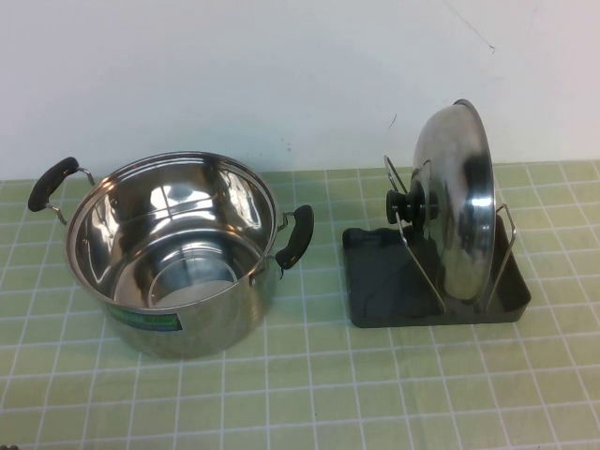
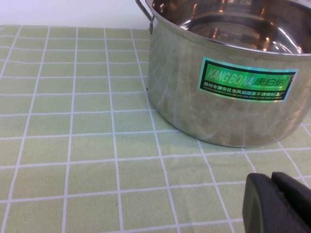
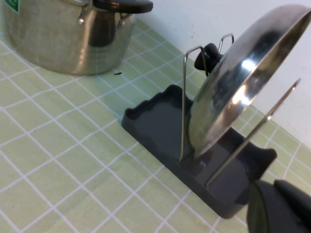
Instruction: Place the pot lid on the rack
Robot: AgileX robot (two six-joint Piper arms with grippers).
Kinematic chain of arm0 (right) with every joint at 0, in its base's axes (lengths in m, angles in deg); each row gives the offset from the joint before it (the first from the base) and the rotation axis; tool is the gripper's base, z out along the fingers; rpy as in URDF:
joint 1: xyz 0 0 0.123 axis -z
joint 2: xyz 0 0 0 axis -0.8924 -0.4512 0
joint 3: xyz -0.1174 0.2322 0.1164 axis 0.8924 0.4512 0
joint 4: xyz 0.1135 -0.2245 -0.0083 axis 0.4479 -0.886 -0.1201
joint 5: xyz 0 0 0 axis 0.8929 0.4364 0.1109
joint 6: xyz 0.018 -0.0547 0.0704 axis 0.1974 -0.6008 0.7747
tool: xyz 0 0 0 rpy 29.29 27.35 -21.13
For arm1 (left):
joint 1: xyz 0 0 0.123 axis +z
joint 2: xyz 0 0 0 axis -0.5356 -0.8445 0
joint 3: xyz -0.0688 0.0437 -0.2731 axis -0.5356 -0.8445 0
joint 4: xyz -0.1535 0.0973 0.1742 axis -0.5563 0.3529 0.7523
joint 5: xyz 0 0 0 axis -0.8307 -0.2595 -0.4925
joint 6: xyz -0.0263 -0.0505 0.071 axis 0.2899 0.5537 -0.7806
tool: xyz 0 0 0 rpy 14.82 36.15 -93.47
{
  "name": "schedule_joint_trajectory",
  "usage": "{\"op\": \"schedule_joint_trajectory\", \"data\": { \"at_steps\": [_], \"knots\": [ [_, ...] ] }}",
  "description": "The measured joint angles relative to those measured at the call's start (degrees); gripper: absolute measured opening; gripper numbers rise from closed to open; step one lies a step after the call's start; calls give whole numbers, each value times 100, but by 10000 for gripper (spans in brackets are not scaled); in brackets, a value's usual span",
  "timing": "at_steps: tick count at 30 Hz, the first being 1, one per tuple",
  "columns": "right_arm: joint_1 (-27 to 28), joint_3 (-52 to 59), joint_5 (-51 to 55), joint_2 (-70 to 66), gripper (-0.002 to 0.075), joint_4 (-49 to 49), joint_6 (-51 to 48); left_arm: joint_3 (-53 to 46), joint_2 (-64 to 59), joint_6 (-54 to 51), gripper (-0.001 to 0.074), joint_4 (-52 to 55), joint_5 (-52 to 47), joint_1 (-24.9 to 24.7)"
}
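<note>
The pot lid (image 1: 457,202) stands on edge in the rack (image 1: 373,281), held between the silver wire loops, with its black knob (image 1: 405,206) facing the pot. It also shows in the right wrist view (image 3: 243,82), standing in the dark grey rack (image 3: 155,121). Neither arm shows in the high view. My right gripper (image 3: 273,190) is shut and empty, raised above the table in front of the rack and apart from the lid. My left gripper (image 2: 271,181) is shut and empty, low over the checked cloth just in front of the steel pot (image 2: 228,87).
The deep steel pot (image 1: 173,244) with two black side handles stands open to the left of the rack, with a green label on its side. A green checked cloth (image 1: 309,394) covers the table. A white wall runs along the back.
</note>
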Motion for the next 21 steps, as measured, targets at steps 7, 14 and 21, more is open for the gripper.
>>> {"op": "schedule_joint_trajectory", "data": {
  "at_steps": [7, 14, 21],
  "knots": [
    [-219, 3, -204, 0, 0, 25, 0, 0, 0, 0, -2, 10, 0, 0],
    [-219, 62, -1228, 69, 0, 444, 42, 0, 0, 0, -2, 10, 0, 0],
    [-208, 278, -2159, 1190, 0, -636, 1434, 0, 0, 14, -2, 10, 0, 0]
  ]
}}
